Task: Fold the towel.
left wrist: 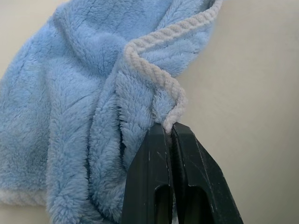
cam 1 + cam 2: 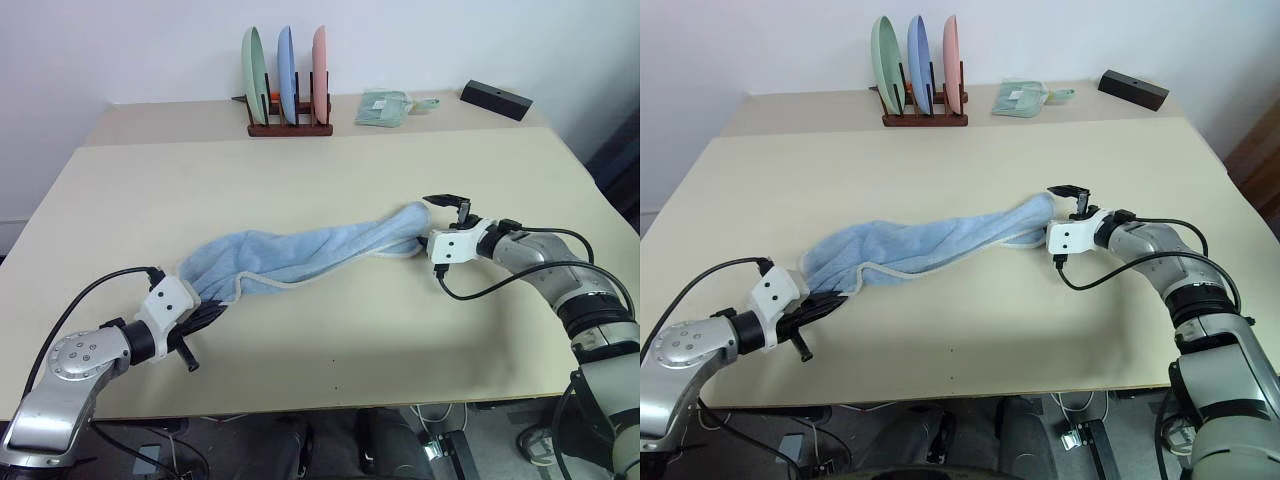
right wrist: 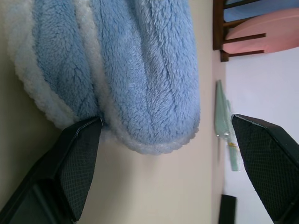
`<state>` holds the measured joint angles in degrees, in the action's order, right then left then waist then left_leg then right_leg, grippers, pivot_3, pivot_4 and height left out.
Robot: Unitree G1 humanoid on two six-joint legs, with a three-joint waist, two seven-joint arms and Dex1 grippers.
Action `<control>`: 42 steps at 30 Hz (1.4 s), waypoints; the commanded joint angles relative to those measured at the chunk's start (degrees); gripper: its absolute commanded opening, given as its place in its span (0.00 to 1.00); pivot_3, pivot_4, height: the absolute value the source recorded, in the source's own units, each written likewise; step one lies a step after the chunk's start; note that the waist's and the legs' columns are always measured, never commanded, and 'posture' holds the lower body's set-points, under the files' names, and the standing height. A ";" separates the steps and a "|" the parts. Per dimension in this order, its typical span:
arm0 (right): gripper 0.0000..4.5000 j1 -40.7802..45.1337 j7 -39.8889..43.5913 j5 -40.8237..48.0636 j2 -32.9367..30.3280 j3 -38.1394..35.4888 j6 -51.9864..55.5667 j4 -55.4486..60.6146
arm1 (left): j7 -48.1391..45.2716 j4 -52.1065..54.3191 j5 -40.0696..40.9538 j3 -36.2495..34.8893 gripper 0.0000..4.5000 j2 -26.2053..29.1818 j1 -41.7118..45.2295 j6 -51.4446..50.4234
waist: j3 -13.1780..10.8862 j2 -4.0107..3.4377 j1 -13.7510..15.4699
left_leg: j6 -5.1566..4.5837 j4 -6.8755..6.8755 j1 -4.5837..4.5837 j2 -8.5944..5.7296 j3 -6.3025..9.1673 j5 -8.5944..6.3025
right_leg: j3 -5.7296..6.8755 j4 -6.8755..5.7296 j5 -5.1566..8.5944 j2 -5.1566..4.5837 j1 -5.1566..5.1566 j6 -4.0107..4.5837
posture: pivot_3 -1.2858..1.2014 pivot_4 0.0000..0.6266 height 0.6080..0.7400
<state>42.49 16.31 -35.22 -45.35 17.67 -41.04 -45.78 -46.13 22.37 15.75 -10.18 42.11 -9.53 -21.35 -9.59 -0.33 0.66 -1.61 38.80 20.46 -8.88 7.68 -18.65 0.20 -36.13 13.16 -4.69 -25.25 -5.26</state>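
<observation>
The left gripper sits nearest the camera, at about 7 o'clock on the table. Its 2 fingers are clenched on the towel, pinching the whitish edge trim at what looks like a corner of the towel's left end.

The towel is not flat. It lies bunched into a long roll across the table's middle, running from that gripper at 8 o'clock up to about 3 o'clock.

At the towel's right end waits the right gripper. Its fingers are spread wide, 1 touching the table beside the rounded end of the roll and 1 raised clear of it, so it grasps nothing yet. The end sits just ahead of the gap.

The step in hand looks like taking that far end. To do it well, the right gripper should bite the trim at a corner rather than the thick blue bulk, so that it holds a single layer. Then both ends can be drawn apart to spread the cloth before any fold. Pulling too early could drag the roll.

At 12 o'clock stand 3 plates in a rack, then a mint dustpan and brush and a black block.
</observation>
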 commanded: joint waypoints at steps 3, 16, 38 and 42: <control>1.00 3.13 -6.60 -2.77 0.30 0.67 -1.65 -0.61 | 0.55 2.02 0.83 0.02 0.01 -0.40 0.17 -0.55 | 0.00 0.00 -0.02 | 0.00 0.00 0.00 0.00 -0.02 0.00 | -0.01 0.00 0.00 0.01 -0.01 0.00 | 0.52 0.24 1.00; 1.00 6.73 -12.36 -6.12 3.29 5.10 -3.97 -5.85 | 0.88 2.25 0.74 0.57 0.01 -1.12 0.81 -0.79 | 0.00 0.00 -0.10 | 0.01 -0.01 0.00 0.01 -0.03 0.00 | -0.02 0.00 0.00 0.02 -0.01 0.00 | 0.52 0.24 1.00; 0.01 5.51 -13.70 -0.72 -0.02 2.32 -5.16 -5.78 | 1.43 2.22 1.22 -1.41 0.00 -0.92 -0.71 -0.45 | 0.00 0.00 -0.13 | 0.02 -0.03 0.00 0.03 -0.05 0.01 | -0.05 0.00 -0.01 0.05 -0.04 0.02 | 0.52 0.24 1.00; 0.01 1.61 -6.92 5.93 -3.78 -0.60 -6.89 0.28 | 1.52 1.82 1.64 -4.02 0.00 -0.56 -0.79 0.66 | 0.00 0.00 0.05 | 0.02 -0.04 0.01 0.03 -0.05 0.01 | -0.05 0.02 -0.01 0.05 -0.04 0.02 | 0.52 0.24 1.00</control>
<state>44.24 7.23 -33.07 -47.54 19.75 -47.02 -49.01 -44.85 22.87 16.51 -11.75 40.99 -10.84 -21.99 -9.59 -0.33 0.71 -1.59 38.77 20.47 -8.85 7.63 -18.64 0.16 -36.12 13.15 -4.64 -25.28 -5.24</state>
